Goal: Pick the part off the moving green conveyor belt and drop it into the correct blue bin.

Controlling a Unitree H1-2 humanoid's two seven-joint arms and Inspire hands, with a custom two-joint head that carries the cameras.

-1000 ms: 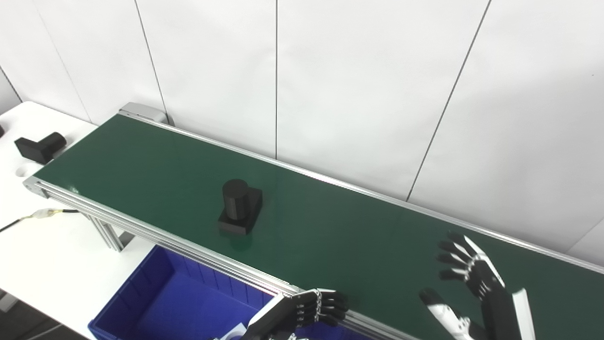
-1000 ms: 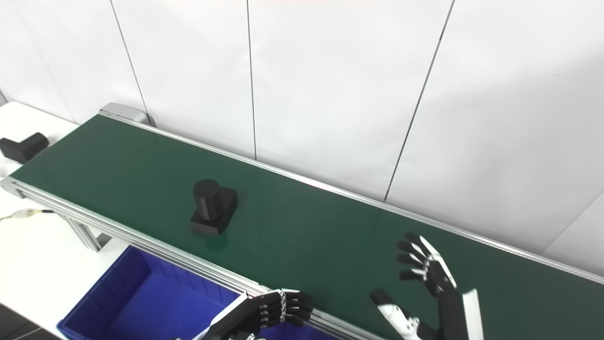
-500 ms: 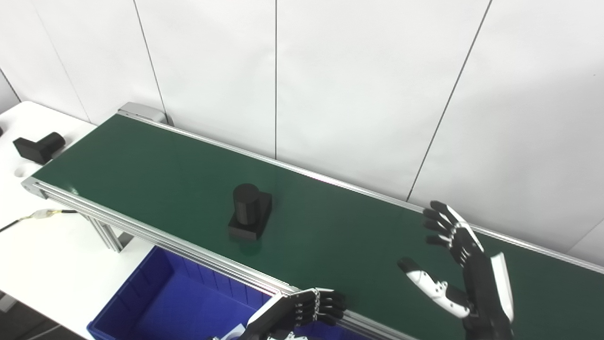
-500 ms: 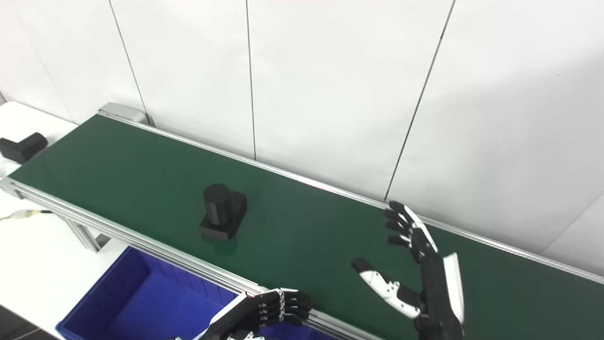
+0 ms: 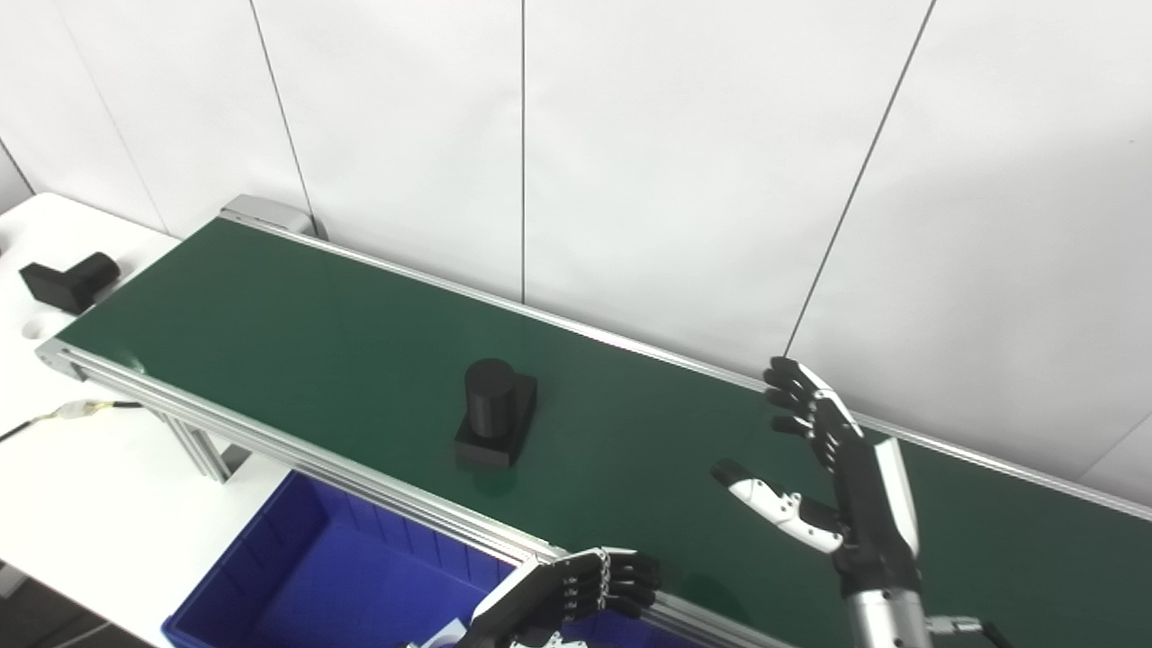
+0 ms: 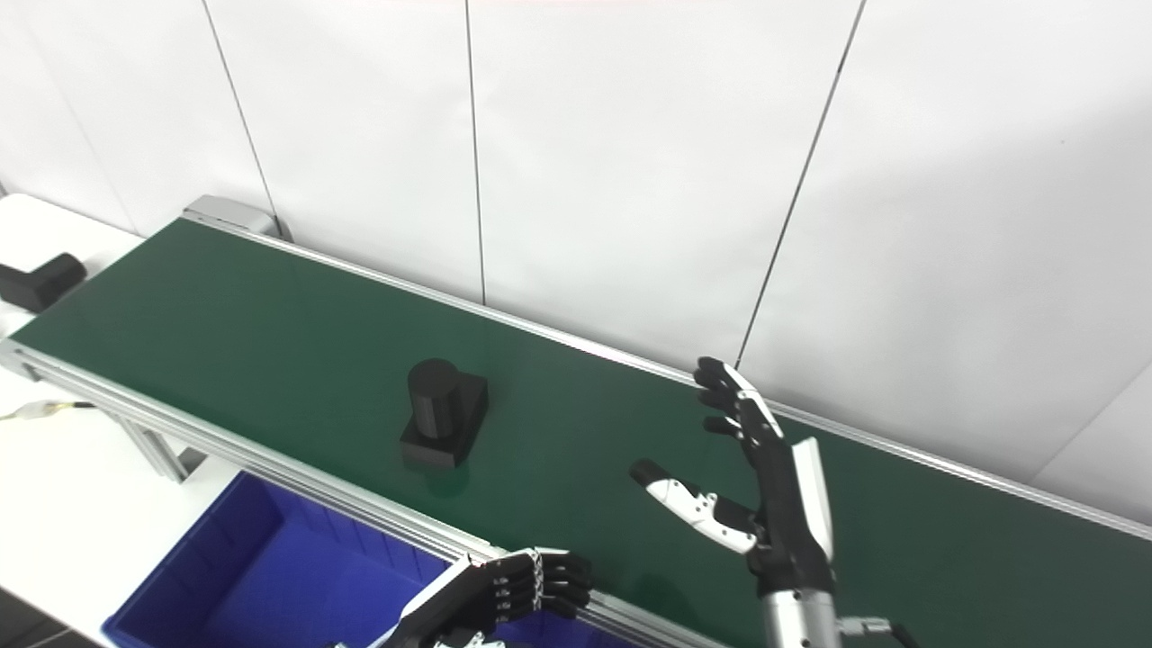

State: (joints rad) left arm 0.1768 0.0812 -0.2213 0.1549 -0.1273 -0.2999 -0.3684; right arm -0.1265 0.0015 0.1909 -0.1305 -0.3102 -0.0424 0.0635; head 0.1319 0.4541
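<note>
A black part [image 5: 493,423], an upright cylinder on a square base, rides the green conveyor belt [image 5: 297,333] about midway between its rails. My right hand [image 5: 837,477] is raised over the belt well to the part's right, open, with fingers spread and thumb pointing left toward the part; it holds nothing. My left hand [image 5: 576,589] hangs low at the belt's front rail, fingers curled shut on nothing, above the blue bin [image 5: 360,585] below the rail.
A second black part [image 5: 67,279] lies on the white table [image 5: 54,504] past the belt's left end. A cable [image 5: 81,409] runs under that end. A white panelled wall stands right behind the belt.
The part has ridden the belt rightward. My right hand has risen and moved up and left toward the belt's far side. The left hand has stayed put.
</note>
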